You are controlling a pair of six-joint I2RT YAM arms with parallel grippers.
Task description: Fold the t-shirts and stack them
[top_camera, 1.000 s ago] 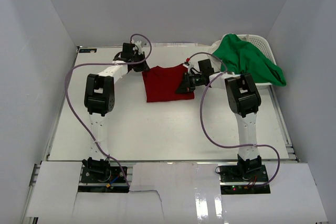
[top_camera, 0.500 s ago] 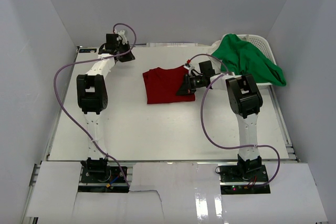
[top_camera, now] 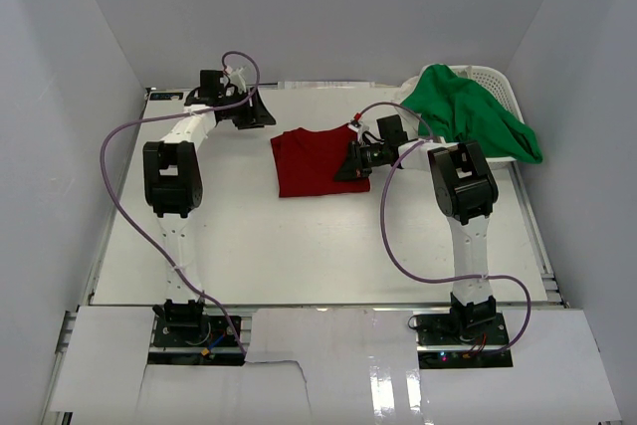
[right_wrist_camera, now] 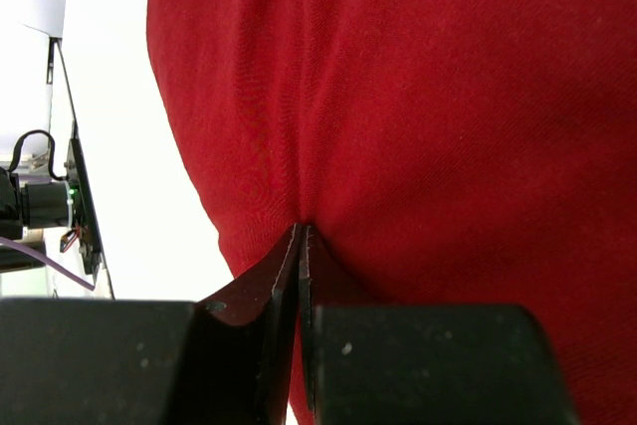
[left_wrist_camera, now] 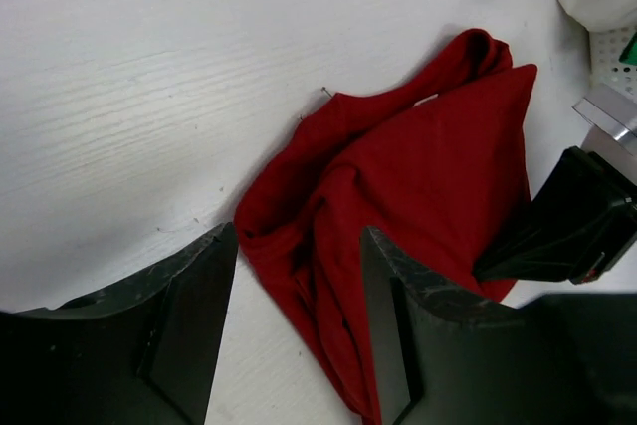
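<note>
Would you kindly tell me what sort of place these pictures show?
Probably a robotics lab test cell: a white table boxed in by plain white panels, a left arm and right arm bolted at its near edge, a red t-shirt and green t-shirt as props.

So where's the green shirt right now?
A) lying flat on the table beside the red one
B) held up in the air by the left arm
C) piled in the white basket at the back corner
C: the green t-shirt sits heaped in the white basket, spilling over its near rim.
</note>
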